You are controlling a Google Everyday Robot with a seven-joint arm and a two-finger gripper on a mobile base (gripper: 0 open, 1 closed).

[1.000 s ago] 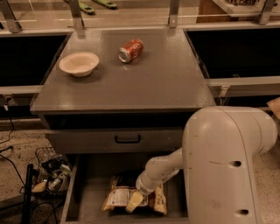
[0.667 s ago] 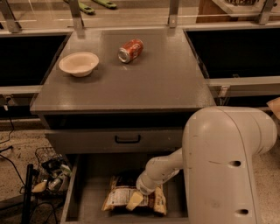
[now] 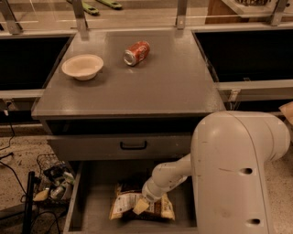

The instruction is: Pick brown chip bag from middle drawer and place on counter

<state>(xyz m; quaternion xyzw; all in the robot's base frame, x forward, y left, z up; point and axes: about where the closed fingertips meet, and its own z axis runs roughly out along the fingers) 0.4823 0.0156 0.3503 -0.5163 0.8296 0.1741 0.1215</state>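
The gripper is sitting bottom center, right on the brown chip bag that's lying in the middle drawer. Honestly can't tell if it's clamping or loose. Soda can and bowl are chilling on the counter up top.

Counter: we see bare grey surface across its front half and its right side.
Counter's back left: a bowl and a soda can lying on its side take up room, set apart from each other.
Counter's rear edge: upright metal posts stand along it.
Middle drawer: open from above, and we see bare floor left of the brown chip bag.
Drawer's back: the closed drawer front rises just behind.
Drawer's right: the white arm and its bulky housing fill that side.
Gripper: low in the drawer, over the bag's middle.
Floor at left: a wire basket crowds the drawer's outer wall.
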